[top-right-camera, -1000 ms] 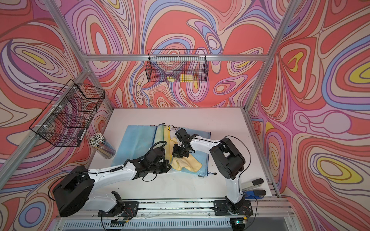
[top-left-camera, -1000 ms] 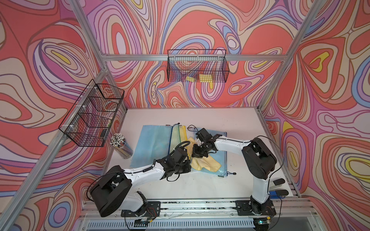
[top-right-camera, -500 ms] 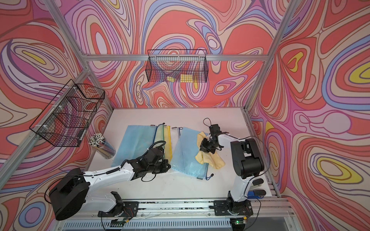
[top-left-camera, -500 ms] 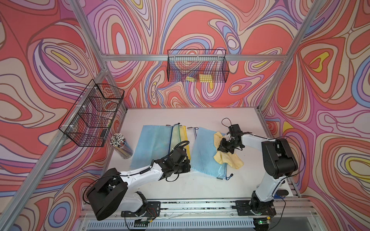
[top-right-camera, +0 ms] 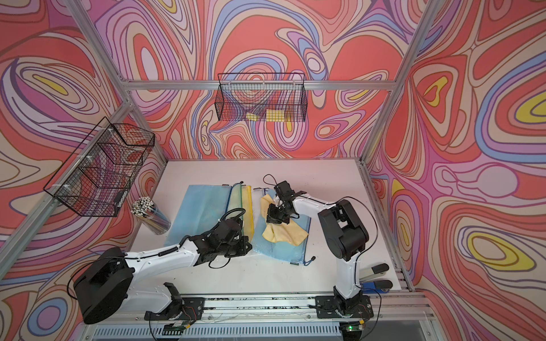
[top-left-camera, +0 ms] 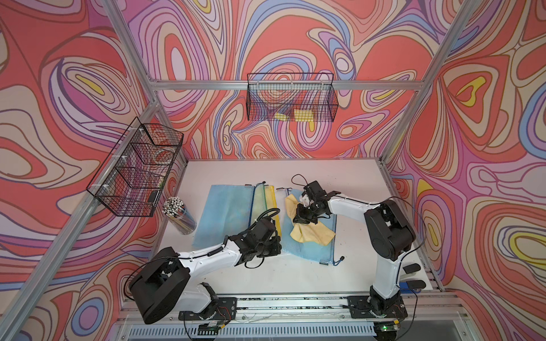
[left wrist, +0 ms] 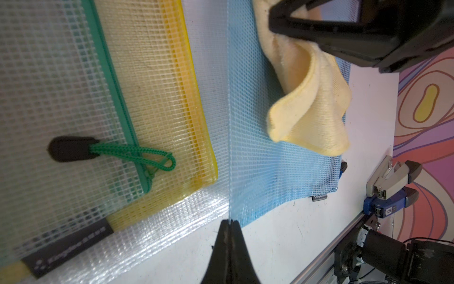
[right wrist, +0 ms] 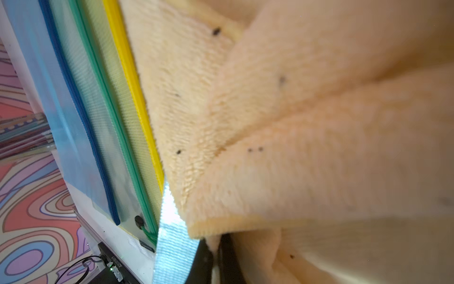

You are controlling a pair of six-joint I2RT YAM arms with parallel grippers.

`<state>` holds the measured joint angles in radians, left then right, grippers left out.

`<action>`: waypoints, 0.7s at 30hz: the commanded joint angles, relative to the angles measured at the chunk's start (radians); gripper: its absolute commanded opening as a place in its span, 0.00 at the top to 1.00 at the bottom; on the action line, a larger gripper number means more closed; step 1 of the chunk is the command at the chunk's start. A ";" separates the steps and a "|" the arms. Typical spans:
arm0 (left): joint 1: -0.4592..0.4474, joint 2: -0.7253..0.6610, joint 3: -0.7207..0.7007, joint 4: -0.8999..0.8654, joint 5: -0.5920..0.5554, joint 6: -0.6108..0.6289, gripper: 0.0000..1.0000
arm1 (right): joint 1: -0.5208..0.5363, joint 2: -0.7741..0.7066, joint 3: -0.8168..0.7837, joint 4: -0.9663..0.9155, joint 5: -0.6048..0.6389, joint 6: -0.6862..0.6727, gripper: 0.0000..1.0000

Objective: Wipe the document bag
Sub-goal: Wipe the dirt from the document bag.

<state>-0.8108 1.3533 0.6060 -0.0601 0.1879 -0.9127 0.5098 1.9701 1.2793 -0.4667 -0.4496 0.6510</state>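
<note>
Near the table's [top-left-camera: 295,274] front edge, pinching the near left corner of the blue document bag [top-left-camera: 313,249] in the closed left gripper [left wrist: 229,225]. Lies flat mid-table. Farther back, clamping the yellow cloth [top-left-camera: 313,233] in the right gripper [top-left-camera: 299,220]. Dragged back from the bag's right edge to its middle. Wiping strokes under way.

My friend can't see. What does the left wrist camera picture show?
The left gripper pinches a corner of the blue mesh document bag on a white table. A crumpled yellow cloth rests on it. A green-zipped bag and a yellow bag lie beside it.
</note>
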 commanded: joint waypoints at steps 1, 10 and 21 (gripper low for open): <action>0.003 0.013 0.004 -0.024 0.007 -0.005 1.00 | -0.016 0.057 0.046 -0.007 0.028 0.022 1.00; 0.003 -0.007 0.000 -0.052 -0.012 -0.006 1.00 | -0.227 0.120 0.098 -0.100 0.052 -0.087 1.00; 0.004 0.009 -0.004 -0.034 -0.006 -0.002 1.00 | -0.494 0.007 0.015 -0.142 0.014 -0.177 1.00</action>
<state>-0.8104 1.3556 0.6060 -0.0776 0.1829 -0.9131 -0.0280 2.0121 1.3231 -0.5648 -0.4484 0.5011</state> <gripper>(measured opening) 0.047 0.052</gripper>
